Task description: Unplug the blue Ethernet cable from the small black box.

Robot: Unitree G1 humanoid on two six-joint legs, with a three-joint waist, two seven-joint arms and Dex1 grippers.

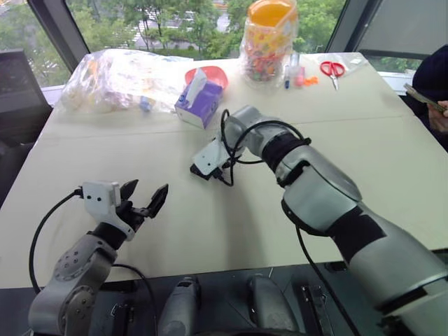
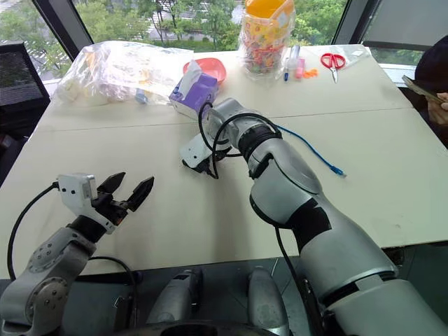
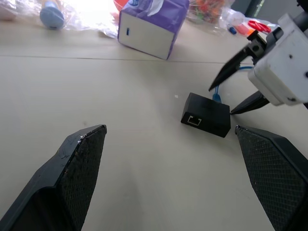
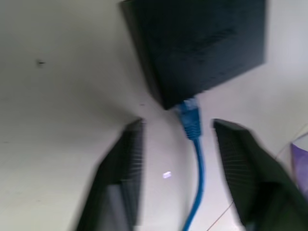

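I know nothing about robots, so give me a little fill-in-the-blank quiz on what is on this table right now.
1. The cable plugged into the small black box is coloured ____.
2. The right arm's fingers stand on either side of the cable's ____.
3. The tissue box is white and ____.
4. Near the table's far edge lie red-handled ____.

Missing words: blue; plug; purple; scissors

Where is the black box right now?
The black box lies flat mid-table, in front of the purple tissue box, directly under the right claw, with the blue cable plugged into it.
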